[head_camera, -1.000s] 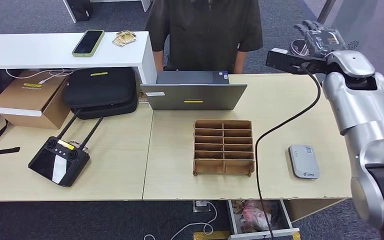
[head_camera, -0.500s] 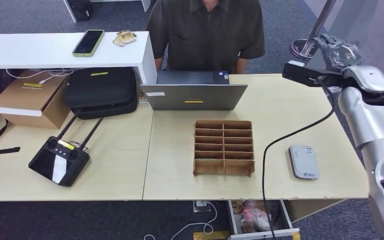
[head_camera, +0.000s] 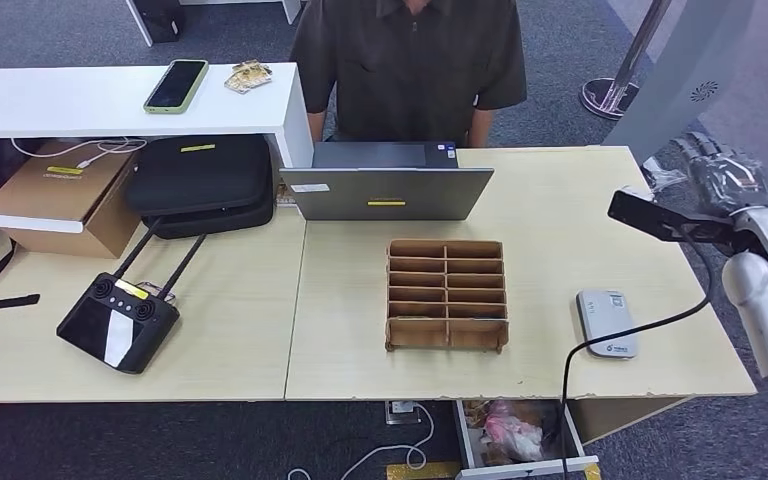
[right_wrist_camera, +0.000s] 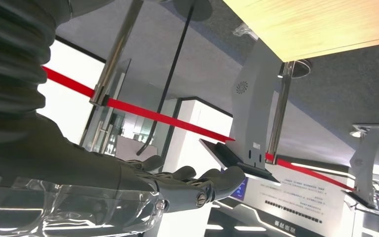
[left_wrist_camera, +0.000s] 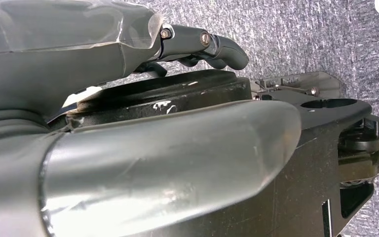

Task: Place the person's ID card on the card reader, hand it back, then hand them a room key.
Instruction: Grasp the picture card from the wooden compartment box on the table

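The task looks done. The card reader (head_camera: 607,323) lies bare on the tabletop (head_camera: 560,215), near its right end and just right of the cardboard divider tray (head_camera: 447,294), and no card rests on it. No ID card and no room key can be made out: the tray's compartments look empty from the head view, though their depths are shadowed. The person (head_camera: 410,60) stands behind the open laptop (head_camera: 388,182) at the far edge, hands out of sight. With the right hand drawing back empty, all three steps (reading the card, returning it, handing over a key) appear to be done.

The right hand (head_camera: 725,180) is off the tabletop's right edge, over the floor. In the right wrist view its fingers (right_wrist_camera: 197,180) stretch out loosely side by side with nothing between them. The left hand (left_wrist_camera: 128,59) hangs low beside the robot's body; its fingers (left_wrist_camera: 212,47) curl slightly, and nothing is seen in them, though much of the hand is hidden, so whether it is empty cannot be told for sure.

Against the earlier frames, the right arm has dropped and swung outward: a second ago the hand was raised high near the person, beyond the far right corner of the tabletop; now it sits lower and further right. The things on the tabletop lie as they did.
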You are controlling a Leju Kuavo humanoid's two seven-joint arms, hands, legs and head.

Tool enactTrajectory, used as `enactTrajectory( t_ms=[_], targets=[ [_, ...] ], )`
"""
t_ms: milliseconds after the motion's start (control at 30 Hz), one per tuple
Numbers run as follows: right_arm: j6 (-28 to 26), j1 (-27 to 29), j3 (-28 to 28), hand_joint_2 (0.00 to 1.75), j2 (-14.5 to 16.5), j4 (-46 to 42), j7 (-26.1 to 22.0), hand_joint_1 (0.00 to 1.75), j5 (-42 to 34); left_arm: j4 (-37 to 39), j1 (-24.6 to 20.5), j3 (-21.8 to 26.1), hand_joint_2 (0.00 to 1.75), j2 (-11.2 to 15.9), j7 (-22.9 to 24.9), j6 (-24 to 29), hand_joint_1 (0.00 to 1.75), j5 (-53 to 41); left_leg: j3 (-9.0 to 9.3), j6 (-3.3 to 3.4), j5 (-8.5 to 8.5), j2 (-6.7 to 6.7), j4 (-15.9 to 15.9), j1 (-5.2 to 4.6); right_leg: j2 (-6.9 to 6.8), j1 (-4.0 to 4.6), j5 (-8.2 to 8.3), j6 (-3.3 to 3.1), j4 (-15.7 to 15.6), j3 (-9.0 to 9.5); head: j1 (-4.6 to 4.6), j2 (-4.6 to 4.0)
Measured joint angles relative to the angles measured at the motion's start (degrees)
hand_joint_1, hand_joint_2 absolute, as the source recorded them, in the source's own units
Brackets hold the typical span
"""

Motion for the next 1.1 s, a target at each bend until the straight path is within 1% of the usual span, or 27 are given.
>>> enactTrajectory(
  t_ms=[133, 233, 300, 433, 567, 633, 733, 900, 967, 1100],
  targets=[
    [0.3, 1.2, -0.7, 1.75, -0.6, -1.2, 0.1, 0.00, -0.3, 0.0, 0.0, 0.0, 0.00, 0.0, -0.1, 0.0, 0.00, 0.2, 0.01, 0.00, 0.00, -0.01, 0.0, 0.01, -0.02, 0.00, 0.00, 0.00, 0.0, 0.00, -0.01, 0.00],
    [0.2, 3.9, -2.1, 1.75, -0.8, -3.0, 0.6, 0.00, -0.3, 0.0, 0.0, 0.0, 0.00, 0.0, -0.3, 0.2, 0.00, 0.2, 0.00, 0.00, 0.00, -0.03, 0.0, 0.02, -0.06, 0.00, -0.01, 0.00, 0.0, 0.01, 0.00, 0.00],
    [0.1, 7.5, -4.0, 1.75, -0.8, -5.6, 1.3, 0.00, 0.2, 0.0, 0.0, 0.0, 0.00, 0.0, -0.5, 0.4, 0.00, 0.1, -0.03, 0.00, 0.00, -0.11, 0.0, 0.02, -0.15, 0.00, -0.04, 0.03, 0.0, 0.02, 0.00, 0.00],
    [0.1, 16.4, -9.3, 1.75, -0.7, -11.8, 3.0, 0.00, 1.9, 0.0, 0.0, 0.0, 0.00, -0.1, -0.7, 0.9, 0.00, -0.5, -0.12, 0.02, -0.02, -0.35, 0.0, 0.02, -0.34, -0.01, -0.11, 0.10, 0.0, 0.02, -0.01, 0.00],
    [0.2, 25.5, -15.2, 1.75, -0.3, -18.0, 3.2, 0.00, 2.0, 0.0, 0.0, 0.0, 0.00, -0.1, -0.7, 1.3, 0.00, -1.0, -0.17, 0.08, -0.07, -0.43, 0.0, 0.02, -0.40, -0.02, -0.14, 0.12, -0.1, 0.02, 0.00, 0.00],
    [0.4, 29.5, -17.8, 1.75, 0.4, -20.8, 3.5, 0.00, 2.3, 0.0, 0.0, 0.0, 0.00, -0.1, -0.7, 1.6, 0.00, -1.3, -0.16, 0.10, -0.10, -0.41, 0.0, 0.02, -0.39, -0.01, -0.15, 0.10, -0.1, 0.02, -0.01, 0.00],
    [0.7, 35.0, -21.1, 1.75, 3.0, -24.9, 4.3, 0.00, 4.3, 0.0, 0.0, 0.0, 0.00, -0.2, -0.7, 2.1, 0.00, -1.8, -0.13, 0.11, -0.11, -0.39, 0.0, 0.03, -0.37, 0.00, -0.17, 0.08, -0.1, 0.01, 0.01, 0.00],
    [0.8, 43.5, -25.1, 1.75, 11.4, -32.4, 5.9, 0.00, 9.2, 0.0, 0.0, 0.0, 0.00, -0.2, -0.1, 2.7, 0.00, -3.1, -0.09, 0.10, -0.11, -0.35, -0.1, 0.04, -0.36, 0.04, -0.22, 0.00, 0.0, 0.01, 0.00, 0.00],
    [1.1, 45.8, -26.1, 1.75, 14.1, -34.5, 6.1, 0.00, 10.0, -0.1, 0.0, 0.0, 0.00, -0.3, 0.5, 2.9, 0.00, -3.7, -0.08, 0.10, -0.11, -0.32, -0.1, 0.04, -0.34, 0.03, -0.23, -0.01, 0.0, 0.00, 0.00, 0.00],
    [1.5, 49.1, -27.9, 1.75, 18.4, -37.0, 6.0, 0.00, 11.1, -0.3, 0.0, -0.1, 0.00, -0.3, 1.6, 2.9, 0.00, -4.7, -0.06, 0.10, -0.11, -0.23, -0.1, 0.04, -0.28, 0.01, -0.23, -0.01, 0.0, 0.00, 0.01, 0.00]
  ],
)
